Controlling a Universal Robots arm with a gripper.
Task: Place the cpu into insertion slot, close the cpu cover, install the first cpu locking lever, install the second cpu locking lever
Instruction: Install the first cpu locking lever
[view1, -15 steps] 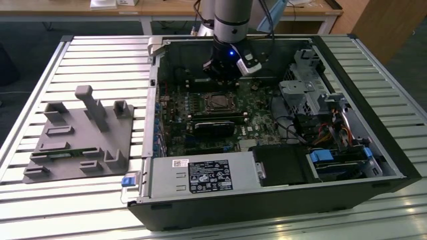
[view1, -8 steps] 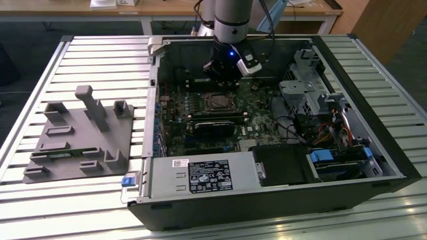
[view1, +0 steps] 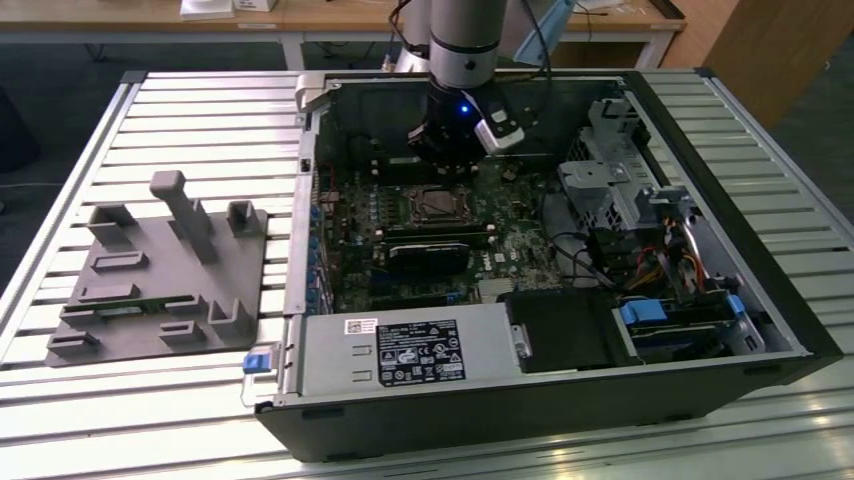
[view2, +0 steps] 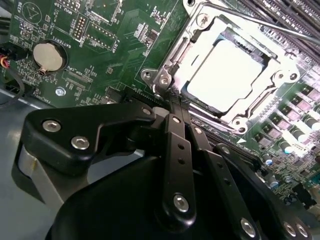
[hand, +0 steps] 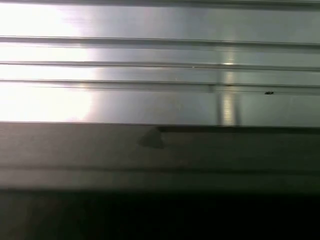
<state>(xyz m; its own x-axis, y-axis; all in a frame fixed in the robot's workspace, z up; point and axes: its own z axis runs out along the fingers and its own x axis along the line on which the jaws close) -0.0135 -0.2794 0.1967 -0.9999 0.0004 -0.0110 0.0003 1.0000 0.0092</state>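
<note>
The cpu (view2: 227, 70) lies flat in the insertion slot (view1: 434, 205), its pale grey face showing through the window of the cpu cover (view2: 200, 24). The cover lies down over it as a silver frame. A thin metal locking lever (view2: 265, 24) runs along the socket's far side, and another rod (view2: 176, 54) follows the nearer side. My gripper (view2: 173, 100) is shut, its two black fingers (view2: 176, 145) pressed together, with the tips at the socket's corner by a screw (view2: 163, 80). In the exterior view the gripper (view1: 447, 160) hangs just behind the socket.
The open computer case (view1: 787, 330) lies on a slatted metal table (hand: 160, 60). A black block (view1: 427, 250) sits in front of the socket, a drive cage (view1: 614, 180) to the exterior view's right, and a power supply (view1: 400, 355) at the front. A grey fixture (view1: 160, 270) stands on the left.
</note>
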